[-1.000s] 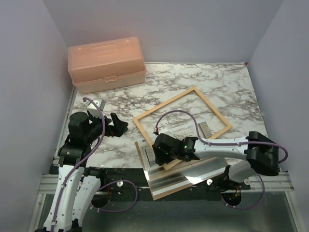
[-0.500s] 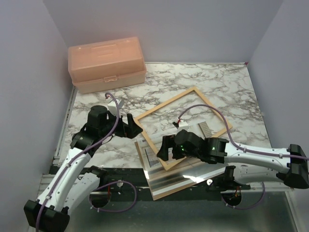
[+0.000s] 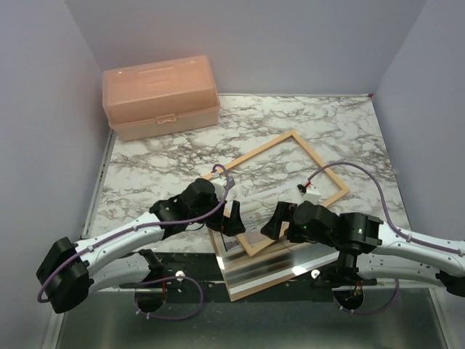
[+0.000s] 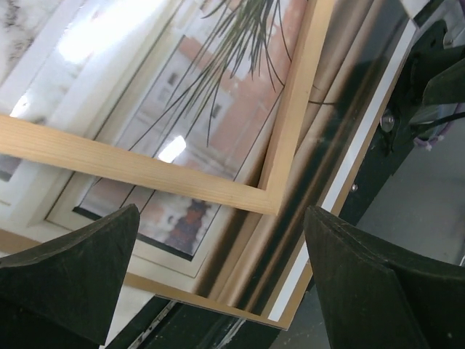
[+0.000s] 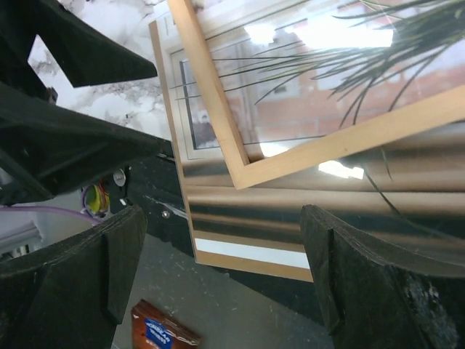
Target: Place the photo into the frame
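The light-wood frame [image 3: 320, 161] lies askew on the marble table, its near corner resting on a stack at the front edge. The photo [image 4: 218, 109], a spiky plant at a window, lies in that stack under the frame corner [image 4: 272, 200] and also shows in the right wrist view [image 5: 327, 73]. My left gripper [image 3: 236, 218] hovers open just left of that corner, nothing between its fingers [image 4: 65, 283]. From the right, my right gripper [image 3: 276, 222] faces the same corner [image 5: 240, 174], open and empty.
A reflective glass sheet [image 3: 276, 270] and a brown backing board [image 3: 247, 291] overhang the table's near edge. The peach toolbox [image 3: 160, 94] stands at the back left. Below the table edge lies a small reddish-brown box [image 5: 163, 331]. The two grippers are close together.
The left arm swung from the table's left side over to the frame's near corner. The right gripper opened and drew back to the right, off the stack.
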Controlling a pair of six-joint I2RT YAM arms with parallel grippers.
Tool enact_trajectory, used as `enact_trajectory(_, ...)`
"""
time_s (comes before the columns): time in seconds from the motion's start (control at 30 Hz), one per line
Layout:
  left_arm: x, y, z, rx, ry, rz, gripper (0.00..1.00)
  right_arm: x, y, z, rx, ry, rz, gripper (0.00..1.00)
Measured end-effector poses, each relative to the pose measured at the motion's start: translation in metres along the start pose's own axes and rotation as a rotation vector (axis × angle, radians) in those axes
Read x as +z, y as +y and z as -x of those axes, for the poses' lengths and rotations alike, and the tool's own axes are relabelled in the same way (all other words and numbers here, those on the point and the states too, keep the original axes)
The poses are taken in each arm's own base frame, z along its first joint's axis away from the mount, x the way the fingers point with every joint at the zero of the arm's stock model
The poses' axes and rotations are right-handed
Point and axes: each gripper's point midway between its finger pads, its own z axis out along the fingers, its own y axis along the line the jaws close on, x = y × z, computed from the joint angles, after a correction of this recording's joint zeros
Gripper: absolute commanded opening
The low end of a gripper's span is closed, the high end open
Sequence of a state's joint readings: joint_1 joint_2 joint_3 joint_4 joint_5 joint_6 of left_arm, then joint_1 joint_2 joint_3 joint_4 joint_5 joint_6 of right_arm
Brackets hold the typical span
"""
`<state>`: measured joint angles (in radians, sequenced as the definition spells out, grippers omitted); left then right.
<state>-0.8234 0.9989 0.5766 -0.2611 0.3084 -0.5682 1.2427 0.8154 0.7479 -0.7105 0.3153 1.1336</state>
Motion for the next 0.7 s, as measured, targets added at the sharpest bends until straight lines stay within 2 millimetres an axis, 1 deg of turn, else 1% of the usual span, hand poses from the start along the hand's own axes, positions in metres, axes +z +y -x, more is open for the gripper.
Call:
enact_trajectory(0.17,0.019,-0.023,-0.013,0.086,0.049,-0.015,0.95,-0.012,-0.013,0.002,0.078,-0.016,-0.031,0.94)
enact_trajectory(0.3,0.034,-0.034,-0.023,0.147,0.088,-0.007,0.94,-0.019,-0.024,0.005,0.123,-0.036,-0.059,0.93)
enact_trajectory(0.4,0.045,-0.043,-0.025,0.196,0.111,0.007,0.91,-0.023,-0.03,0.007,0.148,-0.05,-0.076,0.93)
enact_trajectory(0.53,0.064,-0.061,-0.023,0.27,0.129,0.015,0.87,-0.026,-0.035,0.01,0.166,-0.063,-0.101,0.93)
enact_trajectory(0.6,0.072,-0.064,-0.027,0.292,0.142,0.027,0.84,-0.028,-0.036,0.011,0.171,-0.068,-0.11,0.93)
enact_trajectory(0.7,0.084,-0.059,-0.037,0.311,0.171,0.07,0.82,-0.03,-0.049,0.009,0.159,-0.068,-0.16,0.93)
